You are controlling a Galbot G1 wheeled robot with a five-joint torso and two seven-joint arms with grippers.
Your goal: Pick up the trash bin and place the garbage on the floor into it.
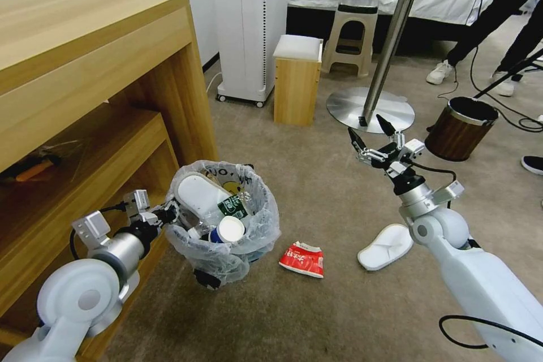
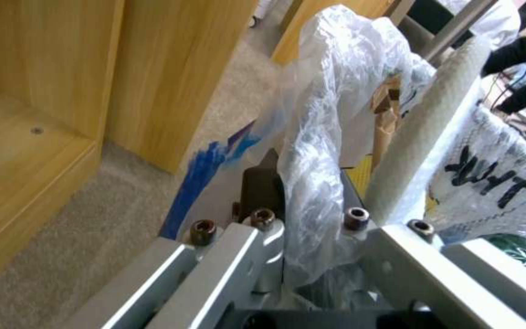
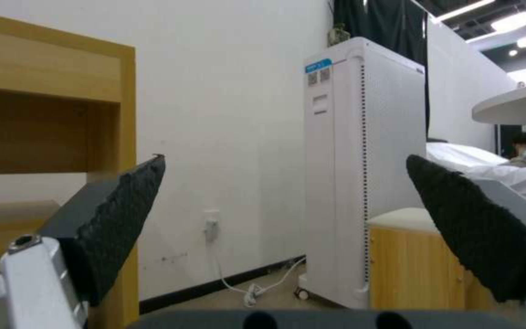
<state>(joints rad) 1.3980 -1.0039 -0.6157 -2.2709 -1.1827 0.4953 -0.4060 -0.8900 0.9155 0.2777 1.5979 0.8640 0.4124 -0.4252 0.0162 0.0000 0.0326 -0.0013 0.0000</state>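
Observation:
The trash bin, lined with a crinkly white bag, stands tilted beside the wooden cabinet. My left gripper is shut on its rim and bag, seen close in the left wrist view. Inside the bin lie a white slipper, a green-labelled bottle and a cup. On the beige carpet to the bin's right lie a crushed red wrapper and another white slipper. My right gripper hangs open above the floor, beyond that slipper, its black pads wide apart around nothing.
A wooden cabinet stands at the left. At the back are a white tower unit, a small wooden stool, and a round white table on a metal base. A brown wood-grain bin, cables and people's legs are at the right.

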